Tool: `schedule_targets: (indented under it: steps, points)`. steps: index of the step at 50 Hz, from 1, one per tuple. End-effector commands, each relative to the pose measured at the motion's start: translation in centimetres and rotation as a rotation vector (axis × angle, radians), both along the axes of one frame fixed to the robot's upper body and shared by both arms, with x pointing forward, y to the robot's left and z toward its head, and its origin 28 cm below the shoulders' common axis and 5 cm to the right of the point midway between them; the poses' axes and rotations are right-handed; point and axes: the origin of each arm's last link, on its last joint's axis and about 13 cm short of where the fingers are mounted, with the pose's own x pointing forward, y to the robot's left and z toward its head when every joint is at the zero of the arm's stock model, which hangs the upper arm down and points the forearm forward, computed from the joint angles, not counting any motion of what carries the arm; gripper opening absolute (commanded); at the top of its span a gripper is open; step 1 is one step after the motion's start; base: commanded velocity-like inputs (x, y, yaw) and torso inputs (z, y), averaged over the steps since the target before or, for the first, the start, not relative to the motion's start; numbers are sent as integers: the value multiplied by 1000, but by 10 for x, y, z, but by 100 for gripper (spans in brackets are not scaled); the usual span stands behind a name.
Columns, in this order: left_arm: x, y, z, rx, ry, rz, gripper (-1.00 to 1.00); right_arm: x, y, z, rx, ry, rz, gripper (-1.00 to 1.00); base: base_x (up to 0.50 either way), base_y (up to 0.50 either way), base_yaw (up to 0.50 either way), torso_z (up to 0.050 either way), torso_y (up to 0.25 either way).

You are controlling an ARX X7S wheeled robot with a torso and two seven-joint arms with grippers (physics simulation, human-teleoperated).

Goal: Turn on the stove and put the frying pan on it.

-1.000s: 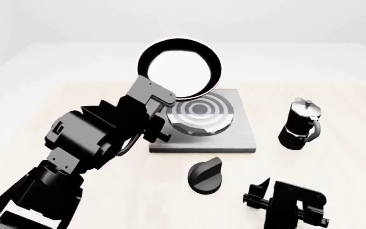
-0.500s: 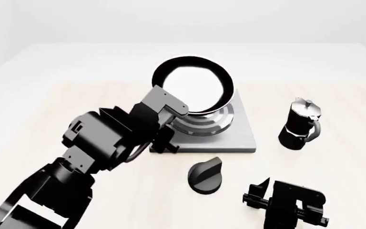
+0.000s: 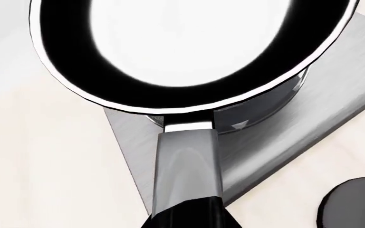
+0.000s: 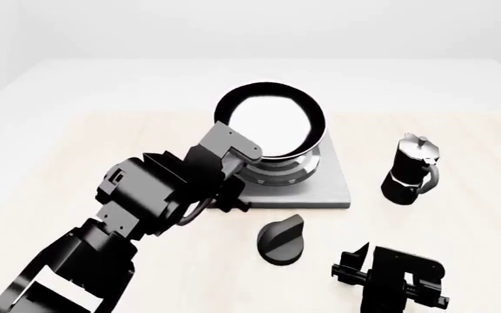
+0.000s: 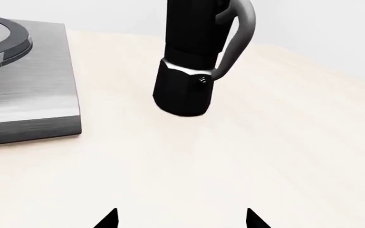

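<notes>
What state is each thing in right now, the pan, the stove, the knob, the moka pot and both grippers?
frying pan: held by its handle over the burner, empty; whether it rests on the burner I cannot tell.
stove: burner mostly covered by the pan.
knob: on the table, untouched.
moka pot: upright, lid shut.
left gripper: shut on the pan handle.
right gripper: open, empty.

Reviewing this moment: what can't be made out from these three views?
- Left gripper's fingers: head view, hidden behind the arm's own links; the left wrist view cuts them off at its edge.
- Burner top: pan covers it in both views, so contact is unclear.
- Knob setting: no readable mark.
- Moka pot top: cut off in the right wrist view.
- Right gripper: only the fingertips show.
</notes>
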Motion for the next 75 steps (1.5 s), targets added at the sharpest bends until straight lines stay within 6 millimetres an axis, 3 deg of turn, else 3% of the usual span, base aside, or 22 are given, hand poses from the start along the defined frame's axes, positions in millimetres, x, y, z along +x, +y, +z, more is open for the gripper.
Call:
schedule_targets:
  steps: [1,17,73,74,75]
  points:
    - [11,-4,6,-44,-46,21,-100,-1,0,-3,1,18,2,100,10,0,0,0,0]
    - [13,-9,7,-35,-30,1,-100,-2,0,-2,-1,23,7,100,0,0,0,0,1]
    - [18,-12,-26,-3,-28,7,-100,-1,0,-3,-3,26,10,100,0,0,0,0,1]
    - [19,-12,-26,-1,-25,15,100,-1,0,-3,-3,26,10,100,0,0,0,0,0]
    - [19,-12,-26,-1,-27,13,100,-1,0,-3,-3,26,10,100,0,0,0,0,0]
